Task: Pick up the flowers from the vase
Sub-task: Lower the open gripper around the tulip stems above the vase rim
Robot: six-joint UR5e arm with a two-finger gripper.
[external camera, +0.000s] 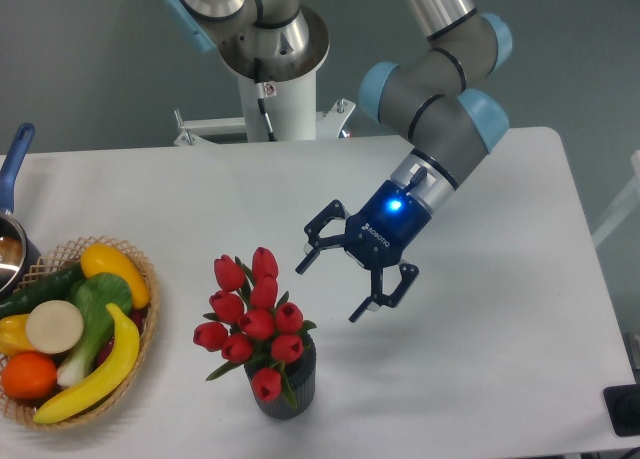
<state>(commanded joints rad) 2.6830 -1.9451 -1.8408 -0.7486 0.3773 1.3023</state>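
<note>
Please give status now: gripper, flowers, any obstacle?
Gripper open, empty, right of flowers. Flowers in vase, untouched. Nothing between fingers and bunch.

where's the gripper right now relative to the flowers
In the camera view the gripper hangs open above the table, just right of and slightly above the flowers in the vase, not touching them.

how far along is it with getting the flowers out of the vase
Early stage. Done: nothing lifted; the flowers sit in the vase. In hand: the tool is open and empty, in the air to the right of the bunch, touching nothing. Left: reach the bunch, close on it and pull it up out of the vase. The basket of fruit plays no part.
</note>
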